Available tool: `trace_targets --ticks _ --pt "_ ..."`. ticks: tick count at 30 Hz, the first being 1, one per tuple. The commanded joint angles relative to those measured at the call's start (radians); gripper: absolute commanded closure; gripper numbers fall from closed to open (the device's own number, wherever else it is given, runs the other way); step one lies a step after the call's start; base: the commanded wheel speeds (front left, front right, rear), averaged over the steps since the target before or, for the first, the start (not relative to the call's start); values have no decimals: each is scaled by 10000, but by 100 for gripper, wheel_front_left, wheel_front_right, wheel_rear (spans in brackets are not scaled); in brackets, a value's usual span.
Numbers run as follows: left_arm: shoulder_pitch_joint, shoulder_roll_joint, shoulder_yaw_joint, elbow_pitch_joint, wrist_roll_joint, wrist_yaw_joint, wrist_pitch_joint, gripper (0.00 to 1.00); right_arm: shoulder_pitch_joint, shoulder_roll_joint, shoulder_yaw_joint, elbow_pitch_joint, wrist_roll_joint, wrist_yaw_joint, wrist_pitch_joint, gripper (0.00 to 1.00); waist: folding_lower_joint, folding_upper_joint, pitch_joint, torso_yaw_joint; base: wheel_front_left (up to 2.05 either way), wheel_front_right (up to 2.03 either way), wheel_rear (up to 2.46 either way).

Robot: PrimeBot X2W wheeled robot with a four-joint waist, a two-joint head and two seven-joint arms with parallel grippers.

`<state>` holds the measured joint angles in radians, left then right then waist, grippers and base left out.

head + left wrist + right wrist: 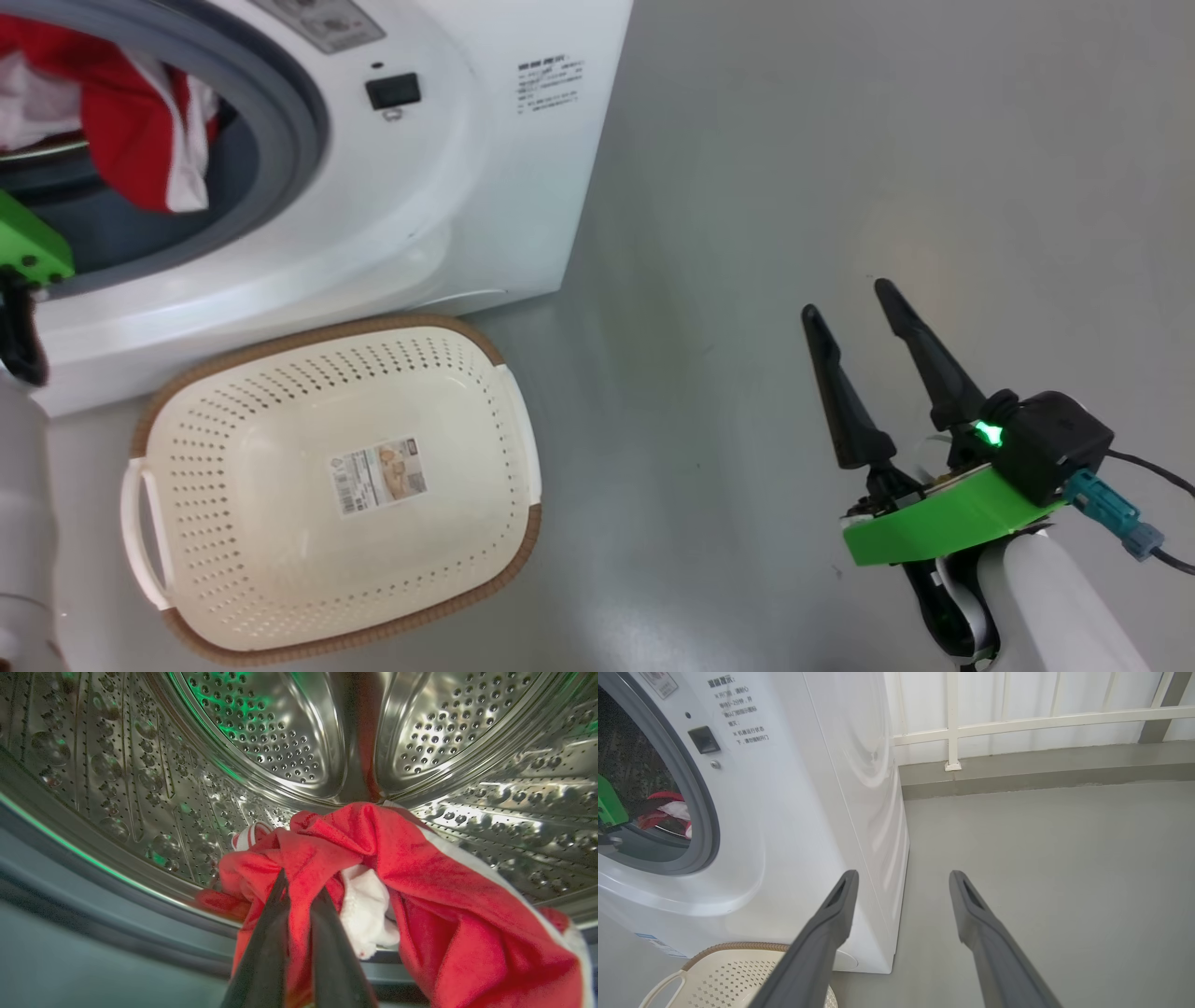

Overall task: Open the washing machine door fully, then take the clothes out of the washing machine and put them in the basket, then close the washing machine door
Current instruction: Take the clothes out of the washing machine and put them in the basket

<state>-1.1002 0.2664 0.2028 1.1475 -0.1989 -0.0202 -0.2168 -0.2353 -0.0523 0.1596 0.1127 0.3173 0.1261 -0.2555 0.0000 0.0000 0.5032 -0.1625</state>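
The white washing machine stands open at the upper left; its door is out of view. Red clothes with white trim lie at the drum's mouth. In the left wrist view my left gripper reaches into the steel drum, shut on a fold of the red clothes, with fabric pinched between the dark fingers. The cream basket with its brown rim sits empty on the floor in front of the machine. My right gripper hangs open over bare floor to the right, holding nothing.
The grey floor spreads out to the right of the machine. A white railing and a low kerb run along the far side. My left arm's green wrist mount sits at the drum opening, just above the basket's left end.
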Motion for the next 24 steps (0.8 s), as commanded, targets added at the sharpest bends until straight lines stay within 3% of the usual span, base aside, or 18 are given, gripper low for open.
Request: trace_targets --ticks 1,13,20,24 --pt "449 366 263 -444 -177 -166 -253 100 26 19 87 -188 59 46 -63 0 0 0 -224 172 0 0 0" --pt "2378 -213 576 -2979 -447 -564 -446 100 329 20 63 -101 -14 46 -63 0 0 0 -1177 607 0 0 0" --pt "3925 -731 528 -4744 -363 -592 -448 100 566 -13 78 18 8 46 -63 0 0 0 -1982 708 0 0 0" --pt "4802 -815 345 -5697 -61 -391 -440 100 734 -45 57 95 43 46 -63 0 0 0 -2438 698 0 0 0"
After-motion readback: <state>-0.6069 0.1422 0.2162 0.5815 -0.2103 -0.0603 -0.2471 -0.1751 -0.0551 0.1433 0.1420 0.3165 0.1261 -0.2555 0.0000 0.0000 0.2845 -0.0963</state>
